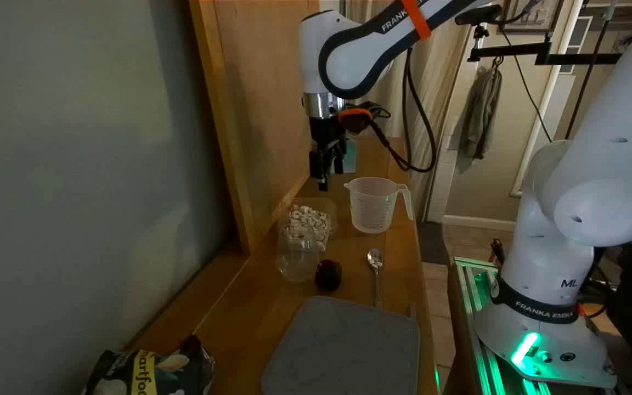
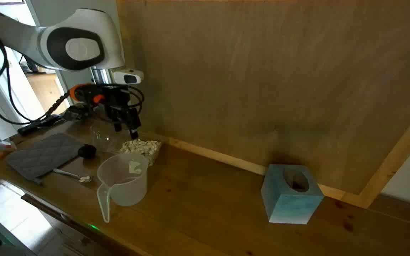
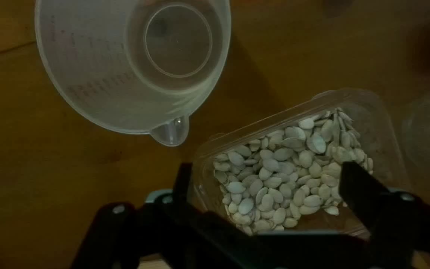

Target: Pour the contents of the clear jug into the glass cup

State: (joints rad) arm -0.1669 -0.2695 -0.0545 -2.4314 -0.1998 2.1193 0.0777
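The table [image 2: 208, 199] bears the clear jug [image 1: 372, 208], glass cup [image 1: 297, 259] and, beneath the unclenched claw [image 3: 266, 172], a tray [image 3: 378, 136] of seeds [image 3: 286, 186].

The white arm [image 1: 607, 189] had dark bands [image 1: 538, 309] lettered FRANKA, an orange strap [image 1: 417, 20], a silvery wrist collar [image 1: 322, 105] and looping black cables [image 2: 58, 104]. Its black pincer [image 3: 266, 177] carried pale screws [image 3: 407, 197]; a green light [image 1: 525, 348] glowed on the base [image 1: 574, 354].

Gripper [image 2: 126, 131], 2 jaws parted, above pale pieces [image 2: 142, 146], clear jug [image 2: 128, 190] upright nearby, blue box [image 2: 292, 201] well apart
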